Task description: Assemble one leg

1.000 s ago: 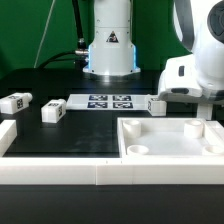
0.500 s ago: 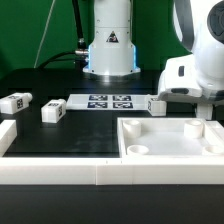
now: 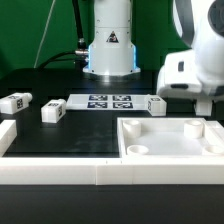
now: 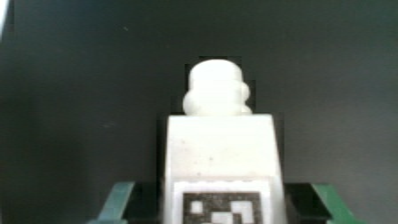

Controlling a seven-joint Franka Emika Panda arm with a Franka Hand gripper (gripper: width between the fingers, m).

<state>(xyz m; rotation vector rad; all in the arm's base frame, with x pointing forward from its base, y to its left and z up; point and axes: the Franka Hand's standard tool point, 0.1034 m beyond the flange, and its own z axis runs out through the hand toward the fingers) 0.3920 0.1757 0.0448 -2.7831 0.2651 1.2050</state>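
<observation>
In the wrist view a white leg (image 4: 222, 150) with a black-and-white tag on its near face and a rounded peg at its far end lies between my green fingers (image 4: 121, 205), over the black table. My gripper (image 4: 222, 208) is closed on it. In the exterior view my gripper (image 3: 207, 103) hangs at the right, just behind the large white tray-like piece (image 3: 170, 128); the leg under it shows there as a white block. Three other legs lie on the table: one (image 3: 14, 101), one (image 3: 52, 112) and one (image 3: 155, 103).
The marker board (image 3: 108, 101) lies at the back centre, in front of the robot base (image 3: 108, 50). A low white wall (image 3: 90, 176) runs along the front, with a white block (image 3: 7, 136) at the exterior view's left.
The arm's white body has shifted slightly up. The held leg has risen slightly; the other legs and the tray-like piece have not moved.
</observation>
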